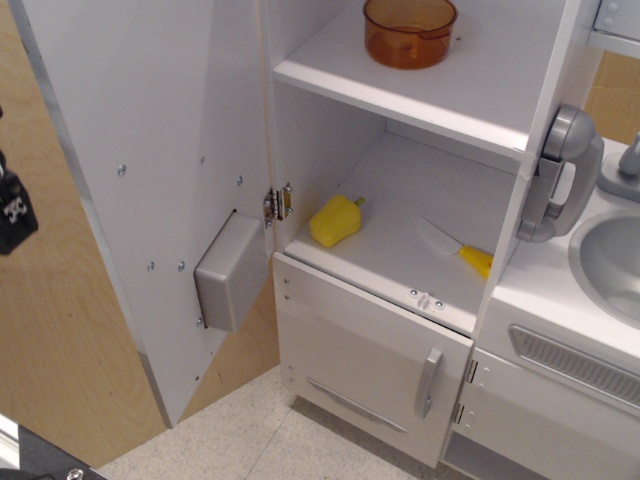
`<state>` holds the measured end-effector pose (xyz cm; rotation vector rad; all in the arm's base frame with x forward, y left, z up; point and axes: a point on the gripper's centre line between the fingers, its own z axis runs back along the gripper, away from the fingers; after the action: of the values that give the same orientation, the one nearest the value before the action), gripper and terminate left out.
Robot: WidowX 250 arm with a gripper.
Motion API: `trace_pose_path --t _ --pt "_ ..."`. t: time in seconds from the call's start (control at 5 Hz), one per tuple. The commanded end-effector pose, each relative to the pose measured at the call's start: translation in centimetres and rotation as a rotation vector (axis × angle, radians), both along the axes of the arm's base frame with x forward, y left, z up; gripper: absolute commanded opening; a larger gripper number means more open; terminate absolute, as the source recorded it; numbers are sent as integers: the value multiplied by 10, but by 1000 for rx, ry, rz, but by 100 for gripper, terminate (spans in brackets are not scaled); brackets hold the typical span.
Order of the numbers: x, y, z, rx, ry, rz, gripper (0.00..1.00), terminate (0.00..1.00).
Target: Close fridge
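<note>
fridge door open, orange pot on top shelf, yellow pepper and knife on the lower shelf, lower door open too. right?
One thing is off: the lower door is shut, as the observation.image view shows. The rest holds: the fridge door stands open, the orange pot sits on the top shelf, and the yellow pepper and knife lie on the lower shelf.
</note>
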<state>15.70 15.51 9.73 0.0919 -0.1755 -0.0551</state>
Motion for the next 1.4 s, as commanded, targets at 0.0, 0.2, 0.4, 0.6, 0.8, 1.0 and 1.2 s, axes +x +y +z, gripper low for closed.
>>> trace_pose_path --t 0.0,0.2,0.4,0.6,0.8,1.0,1.2 --pt "36 41 21 50 -55 152 100 0" --pt "54 45 27 76 -96 221 100 0" --pt "72 36 27 71 -111 277 100 0" --pt "86 18 28 59 -107 291 100 0" --pt "94 -4 31 42 -98 288 100 0" --pt "93 -39 24 19 -70 234 100 0" --pt "109 -64 25 12 -94 229 100 0"
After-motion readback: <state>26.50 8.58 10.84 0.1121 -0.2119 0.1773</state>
